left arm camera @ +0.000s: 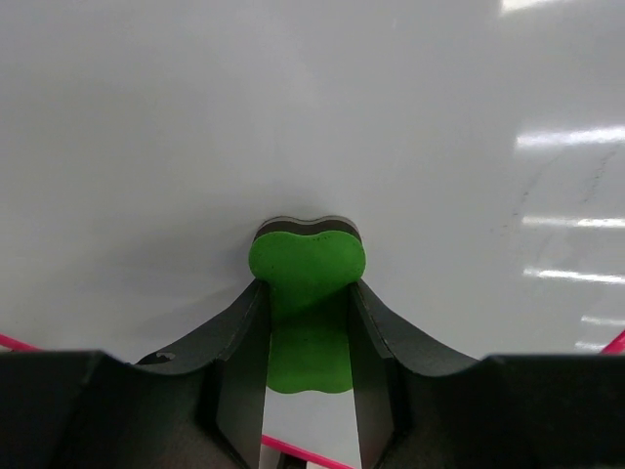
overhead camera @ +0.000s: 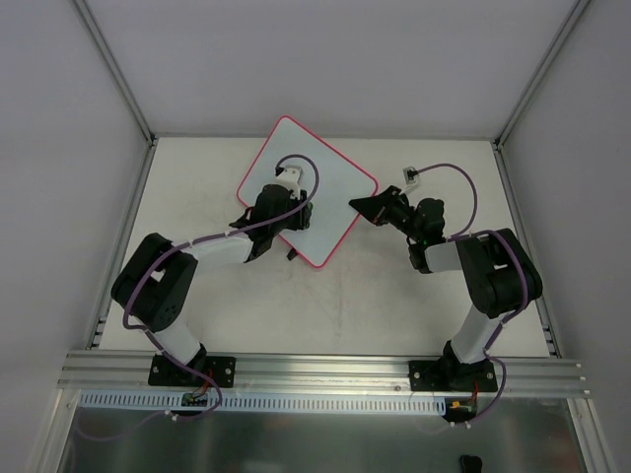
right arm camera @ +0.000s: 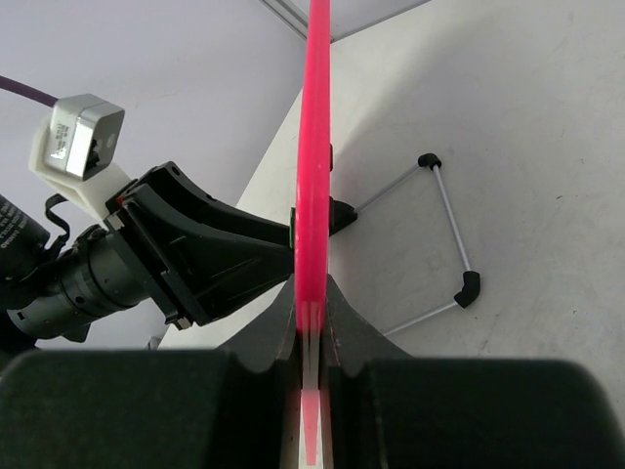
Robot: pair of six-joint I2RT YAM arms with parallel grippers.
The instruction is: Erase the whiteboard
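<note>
The whiteboard (overhead camera: 320, 168), white with a thin pink-red frame, lies turned like a diamond at the table's middle back. My left gripper (overhead camera: 281, 212) is over its lower left part, shut on a green eraser (left arm camera: 306, 259) whose dark underside presses on the white surface (left arm camera: 293, 117). The surface looks wiped, with only faint grey traces at the right (left arm camera: 547, 195). My right gripper (overhead camera: 363, 205) is shut on the board's right edge. In the right wrist view the pink frame (right arm camera: 314, 147) runs edge-on between its fingers (right arm camera: 344, 322).
A thin wire stand with black end caps (right arm camera: 451, 230) lies on the table under the board. A small black clip (overhead camera: 293, 254) shows at the board's lower edge. The left arm and its wrist camera (right arm camera: 78, 147) are close beyond the board. Metal rails border the table (overhead camera: 325, 370).
</note>
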